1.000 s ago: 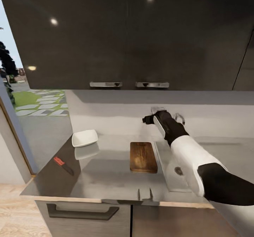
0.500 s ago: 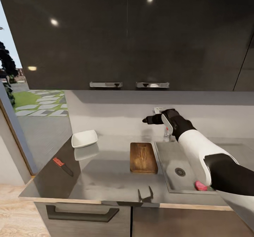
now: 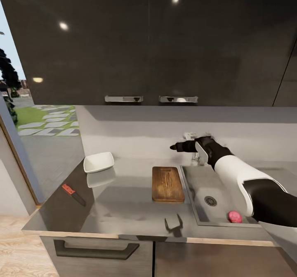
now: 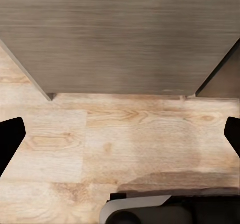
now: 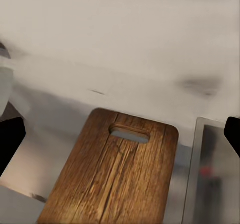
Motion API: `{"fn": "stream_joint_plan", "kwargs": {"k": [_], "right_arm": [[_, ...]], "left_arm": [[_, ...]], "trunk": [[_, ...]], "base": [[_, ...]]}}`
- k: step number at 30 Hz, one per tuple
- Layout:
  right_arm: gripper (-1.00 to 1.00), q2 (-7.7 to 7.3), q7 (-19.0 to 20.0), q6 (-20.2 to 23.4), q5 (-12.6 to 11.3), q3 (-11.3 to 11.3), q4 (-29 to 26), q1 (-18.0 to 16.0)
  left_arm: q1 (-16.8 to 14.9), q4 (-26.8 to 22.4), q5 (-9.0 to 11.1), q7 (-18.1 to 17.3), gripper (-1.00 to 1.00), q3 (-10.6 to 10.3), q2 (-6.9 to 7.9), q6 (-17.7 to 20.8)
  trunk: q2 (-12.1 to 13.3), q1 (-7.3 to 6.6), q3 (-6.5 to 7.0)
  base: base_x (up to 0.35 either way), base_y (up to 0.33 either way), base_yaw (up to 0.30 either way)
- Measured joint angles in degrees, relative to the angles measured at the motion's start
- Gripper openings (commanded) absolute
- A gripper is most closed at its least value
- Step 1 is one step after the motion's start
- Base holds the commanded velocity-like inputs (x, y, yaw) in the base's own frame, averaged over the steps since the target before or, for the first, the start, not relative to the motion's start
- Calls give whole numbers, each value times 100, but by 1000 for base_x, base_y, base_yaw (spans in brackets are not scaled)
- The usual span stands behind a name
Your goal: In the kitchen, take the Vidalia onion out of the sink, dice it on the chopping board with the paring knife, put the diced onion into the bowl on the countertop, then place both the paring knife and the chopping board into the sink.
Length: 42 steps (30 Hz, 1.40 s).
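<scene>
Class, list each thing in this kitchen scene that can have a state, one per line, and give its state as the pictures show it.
Vidalia onion: whole, lying in the sink.
Chopping board: flat on the countertop, bare.
Paring knife: lying on the countertop, untouched.
Bowl: upright, empty.
Right gripper: open, holding nothing, raised above the counter.
Left gripper: open, holding nothing.
Upper cabinet doors: closed.

Showing right arm [image 3: 243, 182] in glossy white shell, black at elbow and wrist, pale grey panel on wrist side. Ending in black right gripper [image 3: 175, 147]. Showing black fingertips [image 5: 10, 139] at wrist-view edges; grey rounded housing [image 4: 145, 211] under left camera.
</scene>
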Motion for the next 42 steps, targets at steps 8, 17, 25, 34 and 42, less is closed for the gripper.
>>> {"fn": "stream_joint_plan", "kwargs": {"k": [8,17,25,34,42], "right_arm": [[100,-13,81,-454,-8,-3,438,-1],[100,-75,181,-862,-7,6,715,5],[100,-81,185,-994,-7,7,900,7],[100,-50,175,-1001,-8,7,913,7],[100,-23,153,-1002,-14,7,912,7]], "left_arm": [[-3,89,0,0,100,8,0,-10],[-2,115,0,-2,100,9,0,-7],[-2,123,0,0,100,9,0,-6],[-2,128,0,0,100,4,0,-6],[-4,341,0,0,100,-110,-32,29]], "trunk": [[0,0,0],[-1,-3,0],[0,-1,0],[-1,0,0],[-1,0,0]], "base": [[6,0,0],[215,0,0],[203,0,0],[19,0,0],[0,0,0]]}}
